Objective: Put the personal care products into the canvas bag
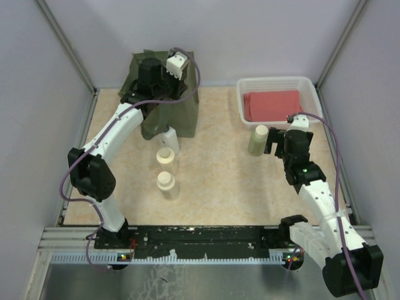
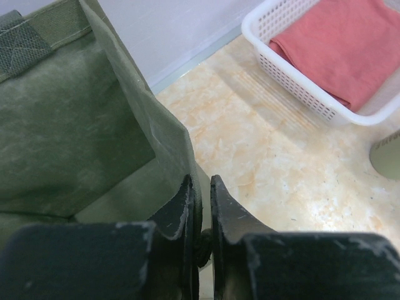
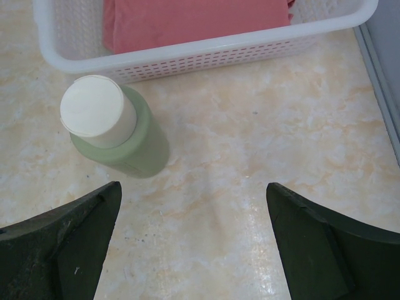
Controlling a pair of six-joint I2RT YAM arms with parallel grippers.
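1. The canvas bag (image 1: pixel 181 112) stands at the far left of the table (image 1: pixel 219 187). It is soft, floppy fabric, so its mouth will probably sag unless one wall is held up.
2. The left gripper (image 2: pixel 201 182) is closed almost completely on the bag's right wall, with the fabric edge running down between its jaws. A thin pinch like this suits cloth, which is unlikely to slip but will fold and pull.
3. The right gripper (image 3: pixel 192 194) is wide open and holds nothing. It hovers just to the right of the pale green bottle (image 3: pixel 119 140).
4. That bottle stands upright on the right of the table, close to the near wall of the white mesh basket (image 3: pixel 206 53) holding the red cloth (image 3: pixel 194 22), but apart from it. It looks like light, stiff plastic with a smooth, round and probably slippery body. It is best taken across the body below the cream cap, squarely enough that it does not tip or squirt out.
5. The white bottle with grey cap (image 1: pixel 170 139) stands just beside the bag's near wall, though I cannot tell whether it touches. Nearer the arms stand the far clear bottle (image 1: pixel 165 157) and the near clear bottle (image 1: pixel 166 184), upright in a row. Their wide cream caps overhang the bodies, so a grip just under the cap should resist sliding.
6. All four bottles are outside the bag. The bag is much taller than they are, so each must be lifted over the rim. They look small and light, so a short drop inside should do no harm.
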